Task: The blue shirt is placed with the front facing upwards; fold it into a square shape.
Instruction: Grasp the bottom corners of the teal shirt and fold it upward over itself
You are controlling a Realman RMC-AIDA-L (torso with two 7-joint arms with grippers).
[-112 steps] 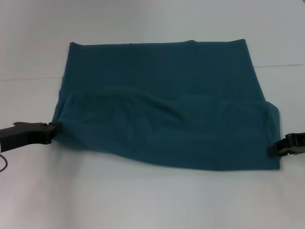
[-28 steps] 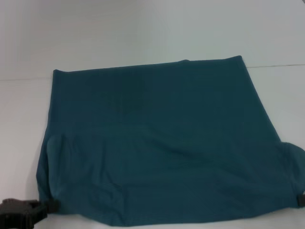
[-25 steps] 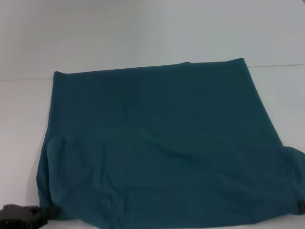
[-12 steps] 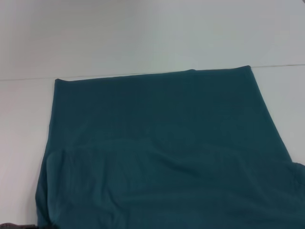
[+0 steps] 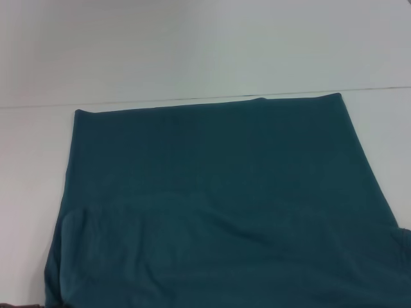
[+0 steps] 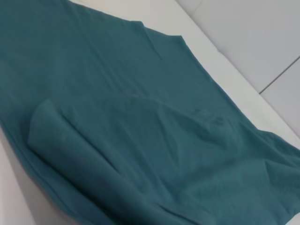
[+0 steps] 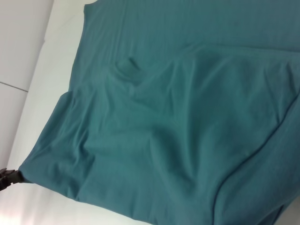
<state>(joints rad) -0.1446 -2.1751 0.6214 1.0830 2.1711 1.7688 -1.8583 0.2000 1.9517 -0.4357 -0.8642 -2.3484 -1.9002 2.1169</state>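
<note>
One blue shirt [image 5: 218, 205] lies spread on the white desk [image 5: 192, 51], plain teal side up, with no lettering showing. In the head view it fills the lower half of the picture, its far edge a straight line running across the desk, its near part passing out of the bottom of the picture. One fold layer lies across it: a soft ridge runs from the left side toward the right, and the cloth nearer the robot sits doubled over the rest. The left wrist view shows the same single shirt [image 6: 140, 131] with a rolled lip along one side. In the right wrist view the shirt [image 7: 187, 122] is rumpled with one small pucker, and a dark pincer [image 7: 8, 178], the left one, touches its near left corner; I cannot tell whether it is clamped there. The right pincer does not show in any view.
</note>
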